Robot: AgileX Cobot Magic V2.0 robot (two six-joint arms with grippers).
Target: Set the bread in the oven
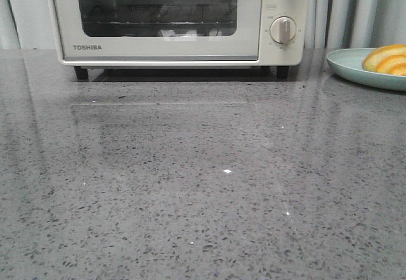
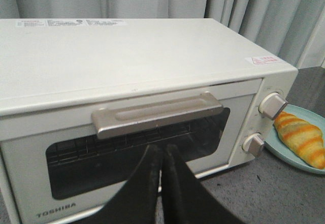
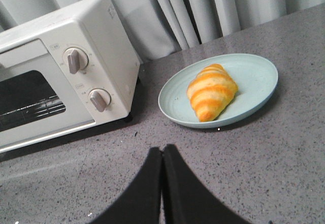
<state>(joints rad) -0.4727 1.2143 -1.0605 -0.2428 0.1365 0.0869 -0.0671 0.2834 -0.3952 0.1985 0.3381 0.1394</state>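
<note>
The cream-white oven (image 1: pixel 171 16) stands at the back of the table with its glass door closed; its metal handle (image 2: pixel 157 113) shows in the left wrist view. The bread (image 3: pixel 212 92), golden-orange with pale stripes, lies on a pale blue plate (image 3: pixel 254 76) to the right of the oven. In the front view only part of the bread (image 1: pixel 387 59) and the plate (image 1: pixel 349 64) show at the right edge. My left gripper (image 2: pixel 162 148) hangs shut and empty in front of the oven door, below the handle. My right gripper (image 3: pixel 162 150) is shut and empty above the bare table, short of the plate.
Two round knobs (image 3: pixel 76 60) sit on the oven's right side. Grey curtains (image 3: pixel 203 10) hang behind the table. The grey speckled tabletop (image 1: pixel 203 185) stretches in front of the oven.
</note>
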